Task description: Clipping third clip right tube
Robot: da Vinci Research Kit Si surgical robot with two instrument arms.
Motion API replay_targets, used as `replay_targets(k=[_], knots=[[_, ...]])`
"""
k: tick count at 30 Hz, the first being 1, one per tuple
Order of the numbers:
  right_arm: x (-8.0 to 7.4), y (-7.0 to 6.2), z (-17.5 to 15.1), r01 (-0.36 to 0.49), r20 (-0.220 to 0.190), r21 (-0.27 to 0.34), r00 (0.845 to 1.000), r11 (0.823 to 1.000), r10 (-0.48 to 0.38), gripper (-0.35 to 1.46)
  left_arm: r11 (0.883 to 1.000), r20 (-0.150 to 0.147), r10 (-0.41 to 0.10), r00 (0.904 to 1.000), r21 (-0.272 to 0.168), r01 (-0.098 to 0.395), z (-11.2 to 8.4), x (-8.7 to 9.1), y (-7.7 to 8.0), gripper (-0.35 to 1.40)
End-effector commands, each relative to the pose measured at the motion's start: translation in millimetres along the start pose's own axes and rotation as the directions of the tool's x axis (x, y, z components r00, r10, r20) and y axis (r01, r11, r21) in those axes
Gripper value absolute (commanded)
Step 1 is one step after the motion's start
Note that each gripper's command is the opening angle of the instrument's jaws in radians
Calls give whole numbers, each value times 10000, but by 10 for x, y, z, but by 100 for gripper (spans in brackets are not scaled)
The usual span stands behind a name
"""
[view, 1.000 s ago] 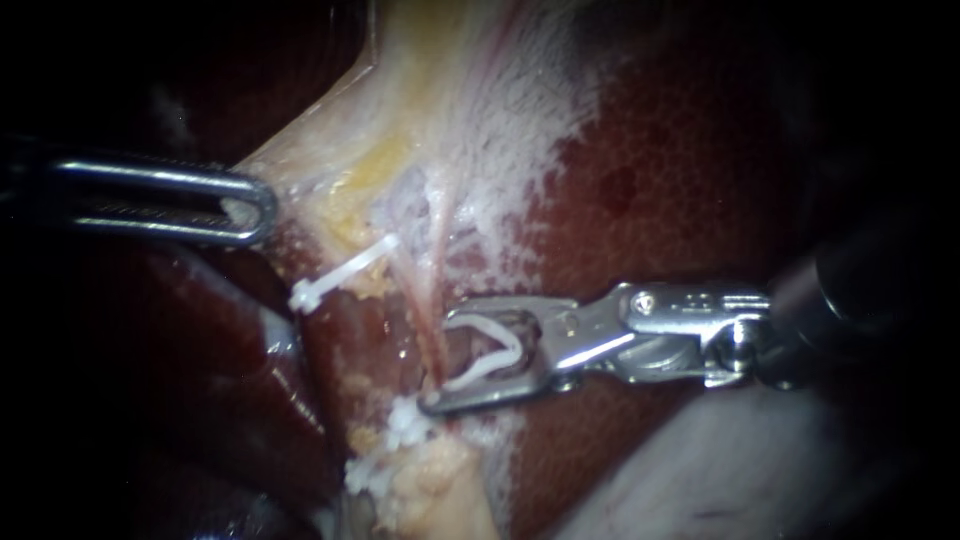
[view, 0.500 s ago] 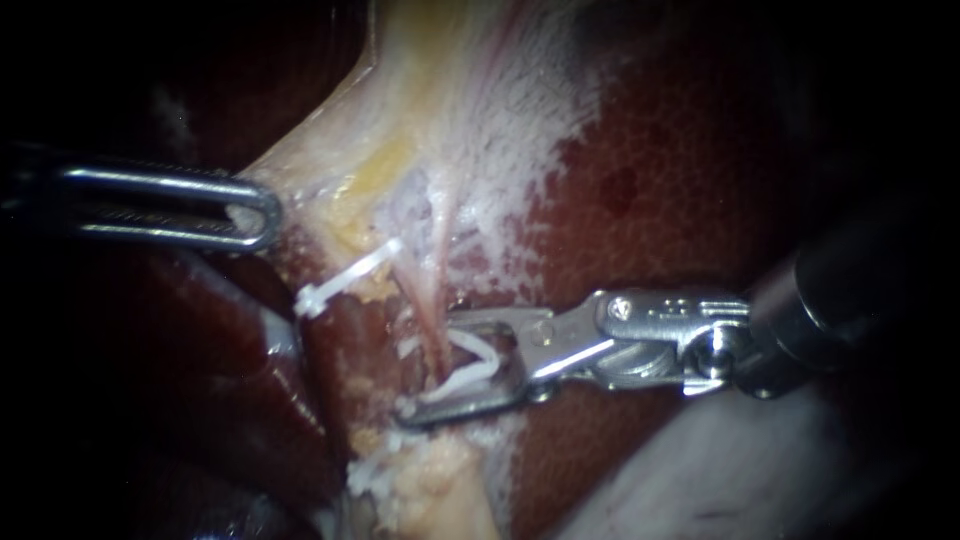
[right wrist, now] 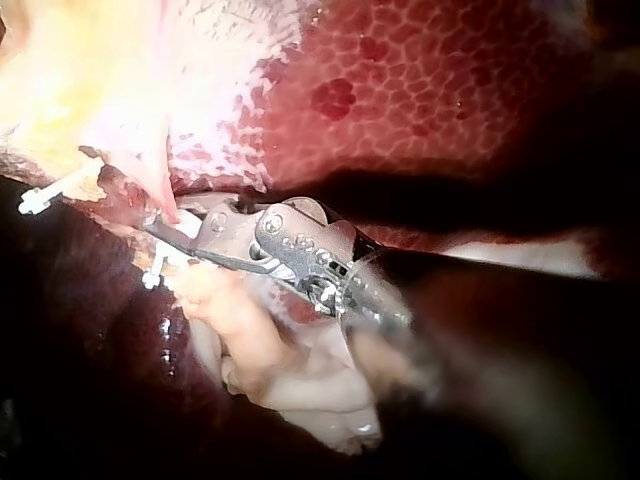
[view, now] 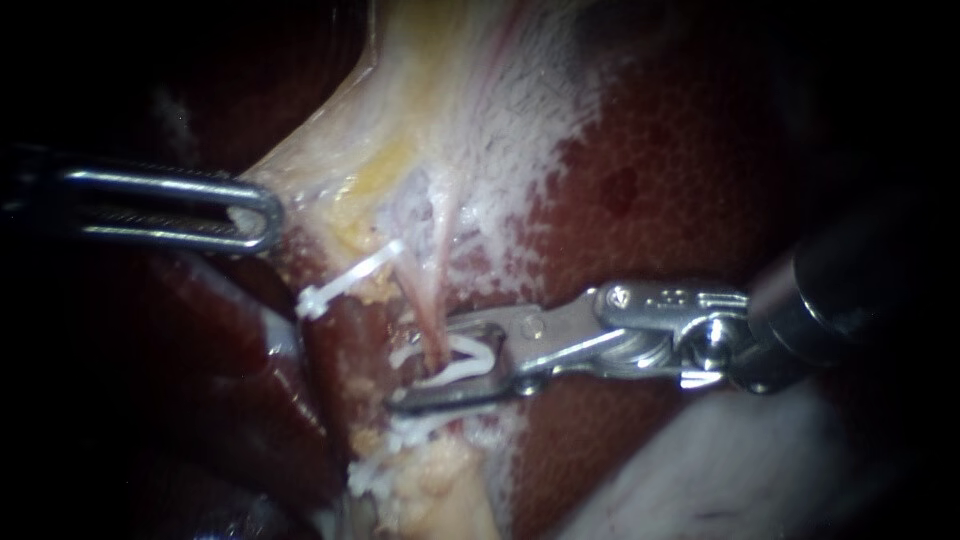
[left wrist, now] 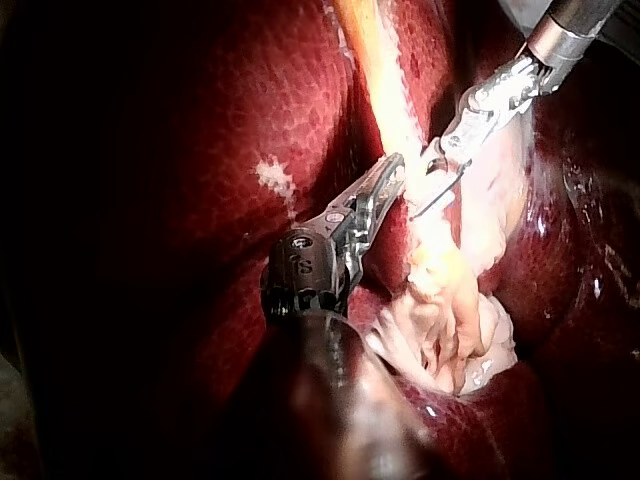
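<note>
while the left instrument (view: 268, 213) is pinching pale tissue (view: 305, 180), the right instrument (view: 420, 366) is lying level, jaws holding an open clip (view: 468, 361) around the tube (view: 431, 314), shafts fading into darkness.

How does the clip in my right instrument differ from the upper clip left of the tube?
The held clip is open, its curved legs spread around the tube; the upper clip is shut into a straight, slanted bar. The held clip sits inside the right instrument; the upper clip stands free of both instruments. Both are white.
</note>
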Motion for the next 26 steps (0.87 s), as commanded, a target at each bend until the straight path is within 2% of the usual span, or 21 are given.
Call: replay_targets(k=[1,26], knots=[[0,1,-1,-51,-2,-2,10000,10000,51,-29,10000,-2,-3,10000,6,3,0,0,0,-35],[-3,0,-2,-94,7,8,10000,10000,94,-33,10000,2,7,10000,1,-7,3,1,1,-35]])
